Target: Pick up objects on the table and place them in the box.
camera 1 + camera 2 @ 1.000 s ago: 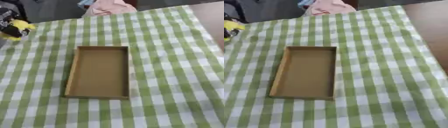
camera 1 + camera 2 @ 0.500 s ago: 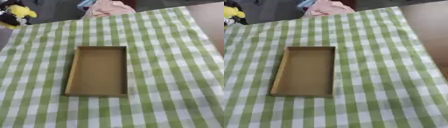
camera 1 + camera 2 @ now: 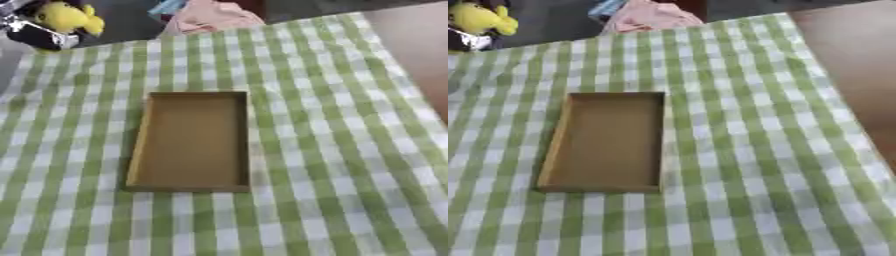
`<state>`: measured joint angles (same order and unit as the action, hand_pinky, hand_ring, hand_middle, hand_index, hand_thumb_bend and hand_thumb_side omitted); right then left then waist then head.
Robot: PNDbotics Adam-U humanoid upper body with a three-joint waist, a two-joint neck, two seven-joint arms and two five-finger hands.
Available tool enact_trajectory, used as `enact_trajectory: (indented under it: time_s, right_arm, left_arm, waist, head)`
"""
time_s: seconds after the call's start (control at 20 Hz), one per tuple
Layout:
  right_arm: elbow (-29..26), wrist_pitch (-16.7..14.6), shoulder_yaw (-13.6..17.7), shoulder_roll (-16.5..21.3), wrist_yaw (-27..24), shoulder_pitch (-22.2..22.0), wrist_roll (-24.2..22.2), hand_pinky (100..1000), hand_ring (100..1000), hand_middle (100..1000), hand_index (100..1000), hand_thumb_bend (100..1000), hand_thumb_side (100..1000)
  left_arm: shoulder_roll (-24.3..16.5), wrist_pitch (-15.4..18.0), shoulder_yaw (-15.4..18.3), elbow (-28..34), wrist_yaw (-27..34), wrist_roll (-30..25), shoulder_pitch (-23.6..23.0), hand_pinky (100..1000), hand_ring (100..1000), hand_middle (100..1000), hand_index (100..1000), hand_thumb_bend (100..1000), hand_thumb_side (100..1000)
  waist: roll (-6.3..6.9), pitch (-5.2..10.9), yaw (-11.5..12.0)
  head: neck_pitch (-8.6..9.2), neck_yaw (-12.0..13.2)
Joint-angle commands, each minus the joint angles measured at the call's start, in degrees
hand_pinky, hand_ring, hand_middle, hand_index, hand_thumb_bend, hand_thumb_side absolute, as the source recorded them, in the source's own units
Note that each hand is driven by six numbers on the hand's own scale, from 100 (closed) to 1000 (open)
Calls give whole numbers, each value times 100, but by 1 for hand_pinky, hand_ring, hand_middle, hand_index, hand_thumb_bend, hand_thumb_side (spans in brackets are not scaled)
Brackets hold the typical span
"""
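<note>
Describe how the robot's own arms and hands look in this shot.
Only the left hand shows, at the top left corner: dark black parts with small silver metallic pieces, partly covered by a yellow object. No cables, markings or arm segments can be made out. The right hand and arm are out of both views.

I count one shallow brown cardboard box (image 3: 191,142), and I see nothing inside it. I count one yellow object (image 3: 68,17), up at the far left corner. One robot hand (image 3: 37,34) shows there. One green-and-white checked cloth (image 3: 350,150) covers the table, and one pink bundle (image 3: 210,16) lies past its far edge.
</note>
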<state>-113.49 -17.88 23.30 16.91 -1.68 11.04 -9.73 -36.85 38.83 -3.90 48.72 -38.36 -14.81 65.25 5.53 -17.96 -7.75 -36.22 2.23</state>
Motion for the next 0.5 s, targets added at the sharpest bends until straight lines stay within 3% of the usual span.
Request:
enact_trajectory:
  time_s: [0.05,0.4,0.45,0.5]
  right_arm:
    - [-110,-2,49,150,-44,42,37,774,685,590,848,100,846]
    - [-110,-29,86,142,-49,57,86,774,686,590,848,100,840]
    - [-110,-31,86,137,-50,58,88,774,686,590,848,100,836]
    - [-110,-32,87,131,-51,58,89,774,687,590,848,100,841]
  left_arm:
    - [-10,109,-246,485,517,-161,-44,100,331,463,487,169,100]
    - [353,191,-584,1373,845,-390,-437,100,343,467,494,173,100]
    - [402,191,-603,1436,807,-420,-473,100,343,467,494,253,100]
    - [460,185,-609,1477,756,-436,-507,100,343,466,493,169,100]
  waist:
    - [-22,138,-1]
    - [-44,123,-33]
    - [-49,121,-36]
    - [-52,119,-37]
  head:
    - [-34,-45]
    - [-40,-76]
    - [-42,-65]
    - [-38,-53]
